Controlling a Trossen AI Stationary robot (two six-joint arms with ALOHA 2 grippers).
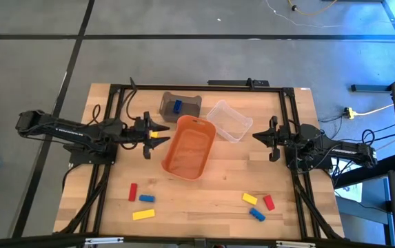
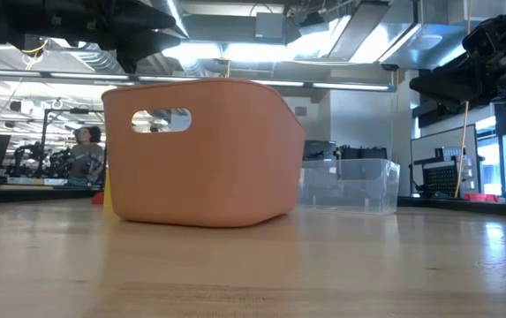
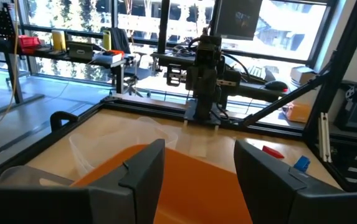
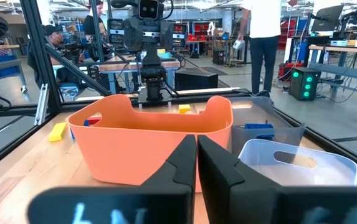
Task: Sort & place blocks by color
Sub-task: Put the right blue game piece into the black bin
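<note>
Overhead, the left claw [image 1: 161, 134] hangs just beside the orange tub [image 1: 189, 147], at its left edge, its spread fingers empty above a yellow block [image 1: 159, 133]. The right claw [image 1: 259, 136], pressed together and empty, waits beyond the clear bin [image 1: 229, 120]. A grey bin [image 1: 181, 105] behind the tub holds a blue block [image 1: 177, 105]. Loose blocks lie near the desk's [image 1: 204, 196] front edge: three at left [image 1: 142, 198], three at right [image 1: 258, 204], each group nearer its own arm.

Level with the desk, the tub fills the middle and hides the blocks.

Left wrist: fingers [image 3: 142, 168] over orange; the block itself, on the desk below, is not visible.

Right wrist: fingers [image 4: 184, 158] closed, facing the tub.
</note>
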